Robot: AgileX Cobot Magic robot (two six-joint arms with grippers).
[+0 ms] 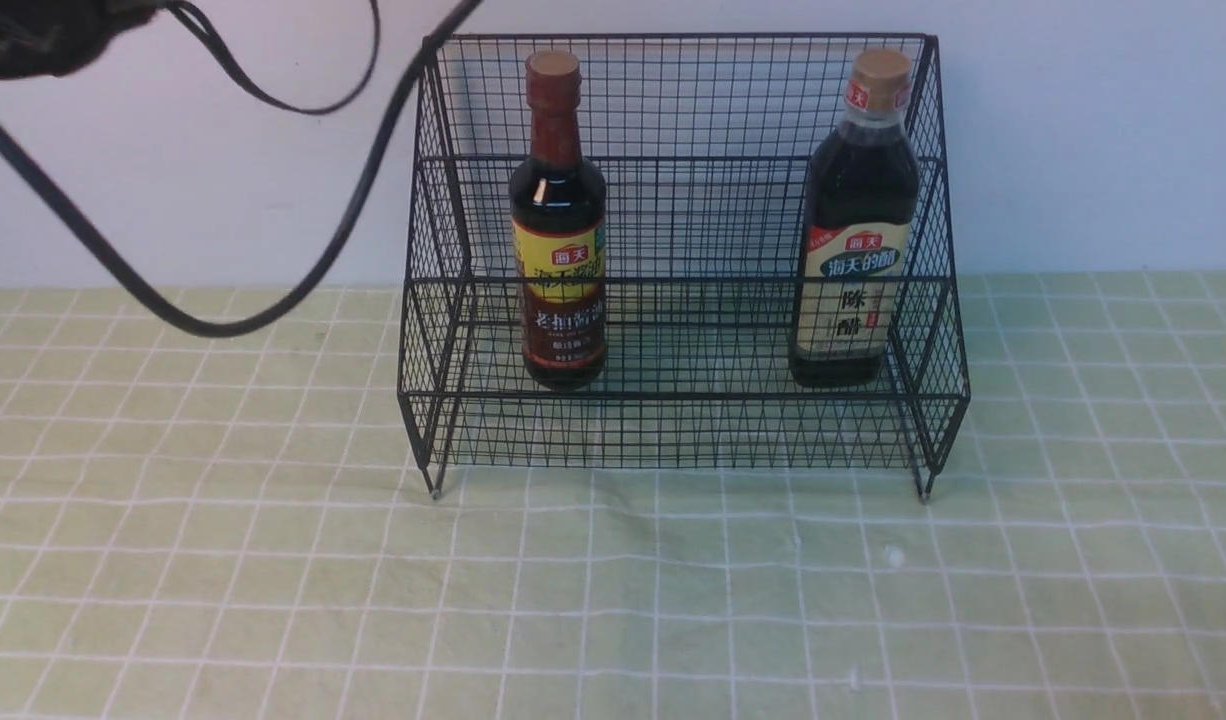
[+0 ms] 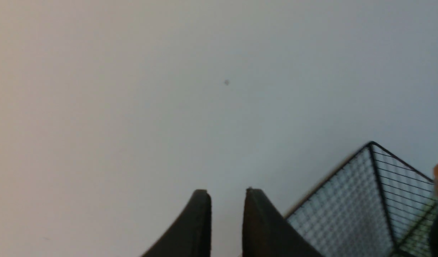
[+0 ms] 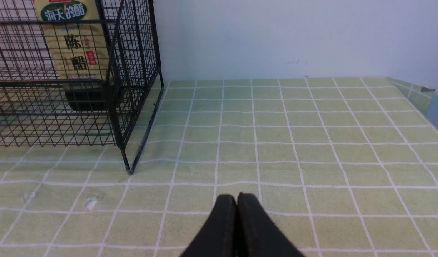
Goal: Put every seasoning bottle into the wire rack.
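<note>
The black wire rack [image 1: 678, 430] stands at the back middle of the table. The round bottle with the red-brown neck wrap [image 1: 559, 225] stands upright in its lower tier on the left. The taller bottle with the tan cap and cream label [image 1: 857, 225] stands upright in the lower tier on the right; it also shows in the right wrist view [image 3: 74, 53]. My left gripper [image 2: 227, 194] is open and empty, high up facing the wall, with the rack's top corner [image 2: 371, 144] beside it. My right gripper [image 3: 236, 197] is shut and empty, low over the cloth right of the rack [image 3: 133, 107].
A green checked cloth [image 1: 613, 600] covers the table. A white wall stands close behind the rack. My left arm's black cables [image 1: 273, 300] hang at the upper left of the front view. The table's right edge [image 3: 419, 92] shows in the right wrist view.
</note>
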